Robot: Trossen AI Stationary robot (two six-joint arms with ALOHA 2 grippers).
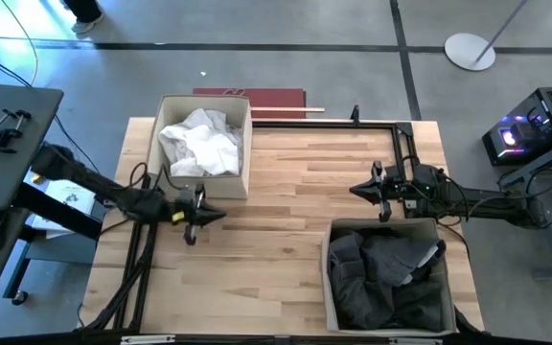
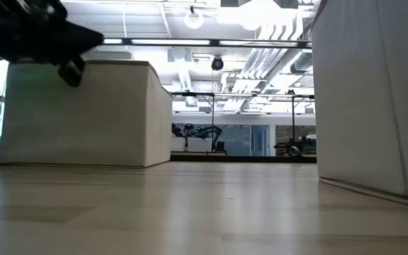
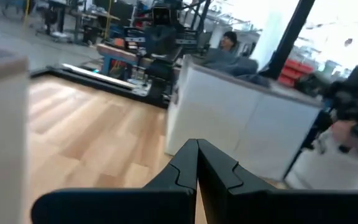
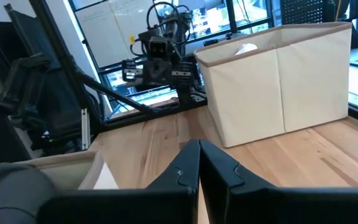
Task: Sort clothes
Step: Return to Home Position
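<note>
Grey floor point(image 1: 353, 57), wooden table point(image 1: 276, 240): white clothes point(image 1: 199, 139), dark clothes point(image 1: 386, 273) binned; left hand point(image 1: 220, 215), right hand point(image 1: 353, 190) closed, empty.

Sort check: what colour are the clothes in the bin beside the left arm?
White clothes; clearest in the high view.

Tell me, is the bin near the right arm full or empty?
Full: dark grey-black clothes heap to the rim of the bin.

dark clothes point(image 1: 386, 273) heaped, single pieces indistinguishable
</note>
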